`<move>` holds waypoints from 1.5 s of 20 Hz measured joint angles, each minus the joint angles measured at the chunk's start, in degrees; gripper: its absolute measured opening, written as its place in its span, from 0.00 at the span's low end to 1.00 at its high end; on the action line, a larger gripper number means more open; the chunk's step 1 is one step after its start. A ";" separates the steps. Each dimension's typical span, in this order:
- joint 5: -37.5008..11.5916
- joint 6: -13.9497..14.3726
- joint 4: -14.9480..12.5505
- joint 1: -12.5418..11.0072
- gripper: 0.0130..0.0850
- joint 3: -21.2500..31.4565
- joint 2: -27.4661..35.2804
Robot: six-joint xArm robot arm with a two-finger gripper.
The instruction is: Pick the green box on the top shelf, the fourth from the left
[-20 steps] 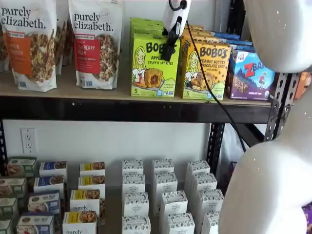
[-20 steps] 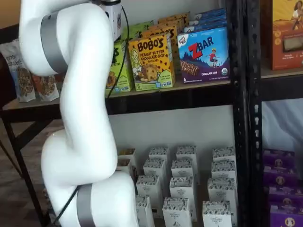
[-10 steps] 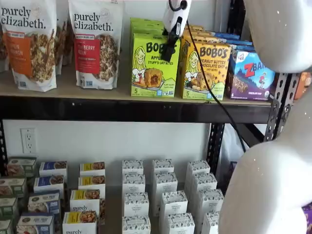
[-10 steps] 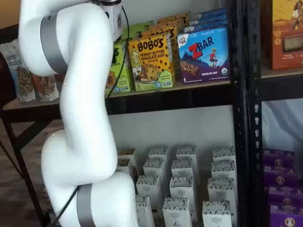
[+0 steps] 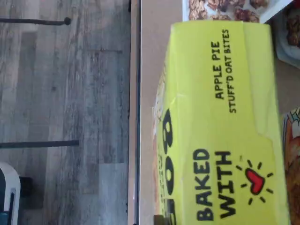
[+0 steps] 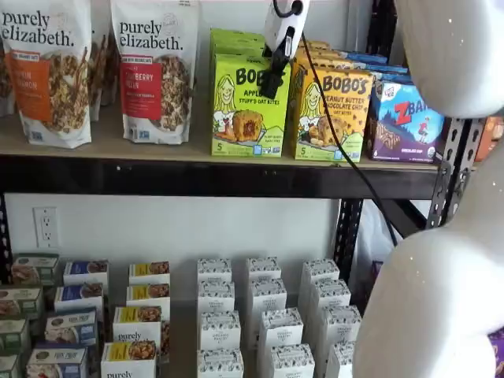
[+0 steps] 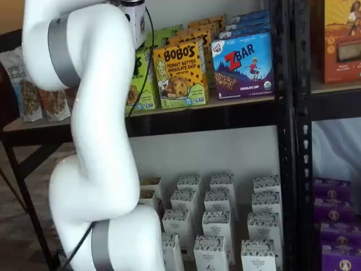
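Gripper (image 6: 273, 77) unmoved — black fingers side-on before green box (image 6: 244, 110).

Open air above the green box (image 6: 250, 105) at 12 o'clock. At 3 o'clock, the orange box (image 6: 331, 114) just beside it, gap narrow. At 9 o'clock, bare top shelf (image 6: 102, 142) before the granola bag (image 6: 153, 71). More green boxes (image 6: 236, 41) packed close behind.
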 joint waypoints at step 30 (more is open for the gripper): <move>1.35 -0.13 0.30 -0.25 0.22 -0.96 0.49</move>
